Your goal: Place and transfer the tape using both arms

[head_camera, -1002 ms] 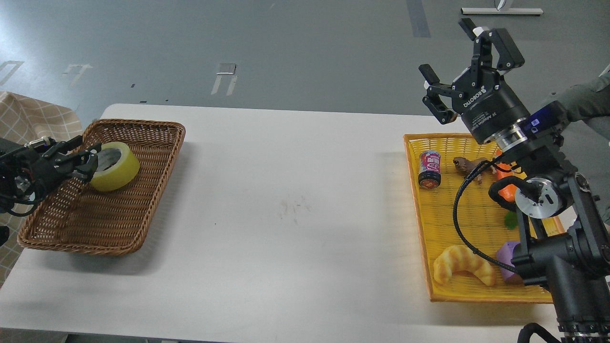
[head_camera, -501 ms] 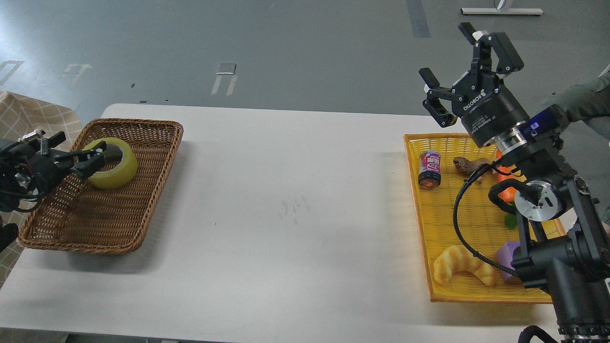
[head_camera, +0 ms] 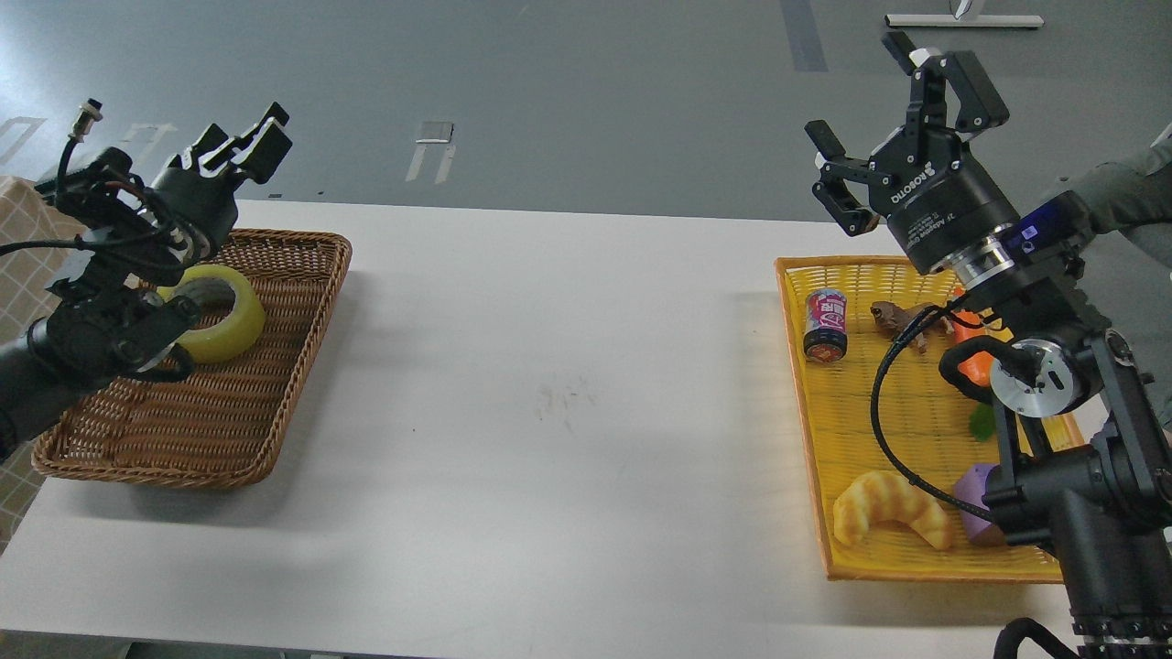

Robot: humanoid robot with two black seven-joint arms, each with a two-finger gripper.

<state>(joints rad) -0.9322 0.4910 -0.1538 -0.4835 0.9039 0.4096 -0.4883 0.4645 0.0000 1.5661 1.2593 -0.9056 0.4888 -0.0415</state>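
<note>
Tape (head_camera: pixel 218 314) lies flat in wicker basket (head_camera: pixel 302 302), core upward — both arms' fingers released.

On your left, the wicker basket (head_camera: pixel 229 439) sits at the left end of the table (head_camera: pixel 568 412), with the tape (head_camera: pixel 220 313) lying in its far part. Your left gripper (head_camera: pixel 245 145) hangs above the basket's far left corner, clear of the tape. At the right end you have the tray (head_camera: pixel 851 558). In it, the can (head_camera: pixel 825 324) stands at the far left, the toy animal (head_camera: pixel 902 320) just right of it, and the croissant (head_camera: pixel 886 520) lies at the near end. Your right gripper (head_camera: pixel 902 128) is raised over the tray's far edge.
</note>
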